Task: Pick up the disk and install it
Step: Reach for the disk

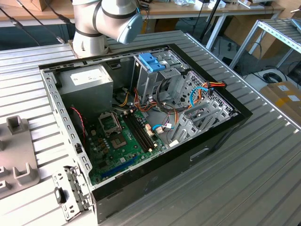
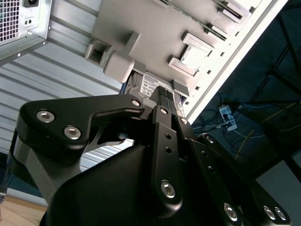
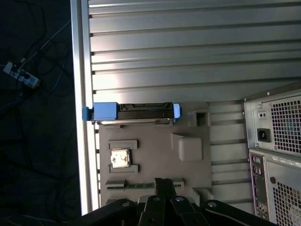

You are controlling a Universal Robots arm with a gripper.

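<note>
1 disk (image 3: 141, 111) nr fixture (image 3: 150, 157) edge

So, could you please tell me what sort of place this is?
Probably a robotics lab or assembly workshop: an opened computer case lies on a ribbed metal table, a grey fixture plate holds the disk, and workbenches stand behind.

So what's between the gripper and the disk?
In the first wrist view, bare grey fixture plate between gripper and disk, a square chip to one side, a grey block to the other.
</note>
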